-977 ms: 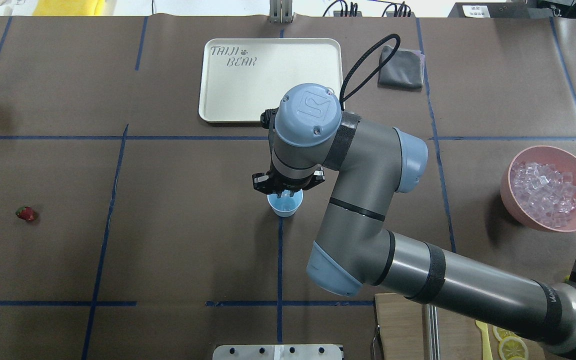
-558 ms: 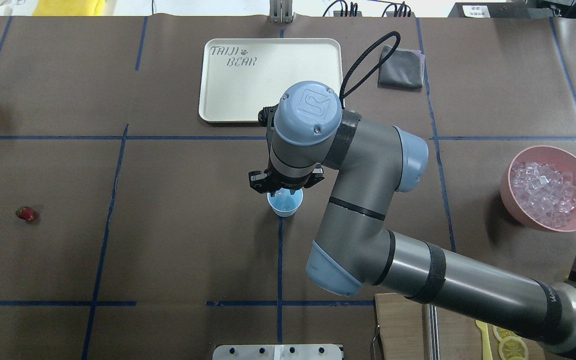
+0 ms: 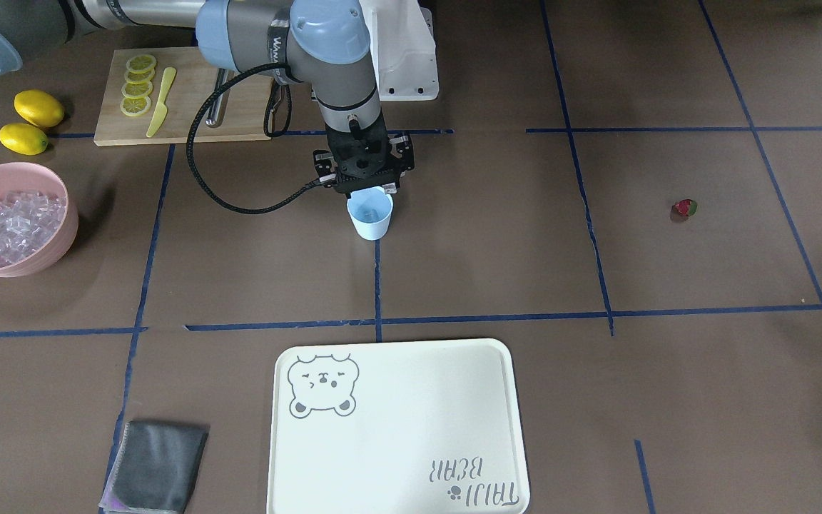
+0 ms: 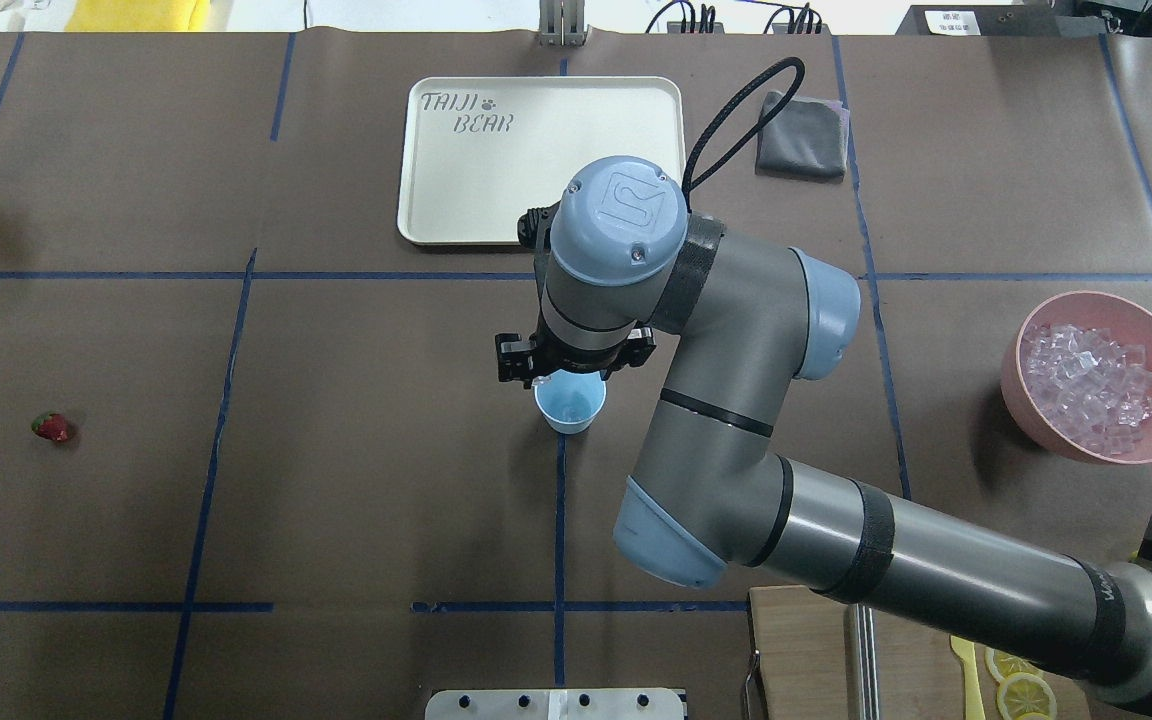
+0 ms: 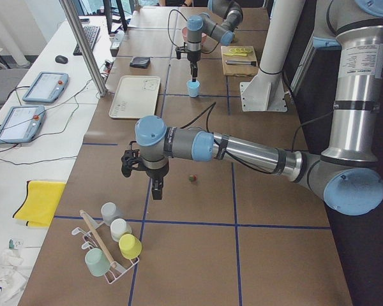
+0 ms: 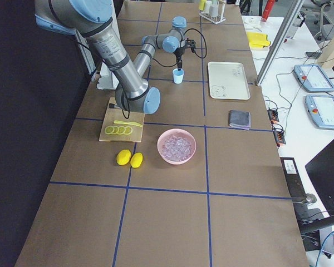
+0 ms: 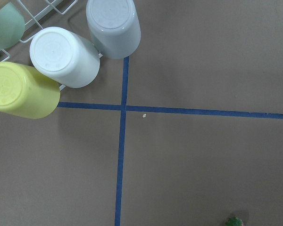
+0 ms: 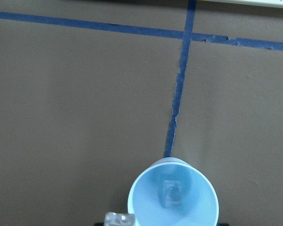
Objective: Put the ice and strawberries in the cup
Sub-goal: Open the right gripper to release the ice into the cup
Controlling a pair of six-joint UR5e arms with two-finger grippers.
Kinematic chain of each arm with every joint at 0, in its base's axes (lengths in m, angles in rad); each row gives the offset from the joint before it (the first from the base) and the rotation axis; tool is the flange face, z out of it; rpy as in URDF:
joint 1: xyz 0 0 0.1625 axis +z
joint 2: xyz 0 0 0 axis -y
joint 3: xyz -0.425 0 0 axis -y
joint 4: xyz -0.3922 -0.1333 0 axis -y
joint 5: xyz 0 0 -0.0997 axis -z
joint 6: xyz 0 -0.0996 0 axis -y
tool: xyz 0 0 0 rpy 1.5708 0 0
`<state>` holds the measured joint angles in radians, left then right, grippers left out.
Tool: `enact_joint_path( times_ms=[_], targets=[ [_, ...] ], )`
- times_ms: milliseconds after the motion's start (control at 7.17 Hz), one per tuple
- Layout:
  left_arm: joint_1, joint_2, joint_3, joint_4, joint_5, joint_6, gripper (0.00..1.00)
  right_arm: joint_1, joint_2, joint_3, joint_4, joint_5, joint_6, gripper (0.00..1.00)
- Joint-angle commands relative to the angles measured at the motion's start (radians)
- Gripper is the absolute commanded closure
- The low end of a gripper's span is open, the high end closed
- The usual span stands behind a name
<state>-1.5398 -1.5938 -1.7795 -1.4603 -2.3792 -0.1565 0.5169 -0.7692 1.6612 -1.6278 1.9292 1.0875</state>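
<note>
**Hovering Over the Cup, One Cube Inside**

Hanging the right tool [image 3: 367,188] point-down directly above the cup [image 3: 370,214], with the fingertips just over the rim's robot-side edge. Keeping the fingers well parted.

Seeing the cup standing upright near the middle of the bench [image 4: 336,480], at the end of a blue tape line [image 8: 177,113] and near the cream tray [image 4: 536,170]. Finding, through the right wrist camera, one clear ice cube [image 8: 172,193] lying on the cup's floor. Finding a second cube [image 8: 119,219] at that view's lower edge, just outside the rim. Not gripping it.

Seeing the rest of the ice [image 4: 1086,385] heaped in the pink bowl [image 4: 1024,405] toward the robot's right, well apart from the cup. Seeing the strawberry [image 4: 53,428] lying alone on bare bench far toward the robot's left, also well apart from the cup.

Pointing the left tool [image 5: 156,188] downward over the bench near the strawberry, without touching it. Unable to tell whether it is parted or closed, as only the side camera is showing it. Catching, through the left wrist camera, just the berry's green cap at the bottom edge and four upturned tumblers [image 7: 65,56] by a wire rack [image 7: 35,16].
</note>
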Motion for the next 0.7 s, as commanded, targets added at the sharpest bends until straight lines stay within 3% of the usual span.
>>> enact_joint_path(
  times_ms=[0, 558],
  targets=[
    [0.001, 0.0, 0.0, 0.0, 0.0, 0.0, 0.0, 0.02, -0.01, 0.002, -0.001, 0.008, -0.009, 0.17],
    [0.001, 0.0, 0.0, 0.0, 0.0, 0.0, 0.0, 0.043, -0.022, 0.041, -0.013, 0.023, -0.011, 0.11]
  ],
)
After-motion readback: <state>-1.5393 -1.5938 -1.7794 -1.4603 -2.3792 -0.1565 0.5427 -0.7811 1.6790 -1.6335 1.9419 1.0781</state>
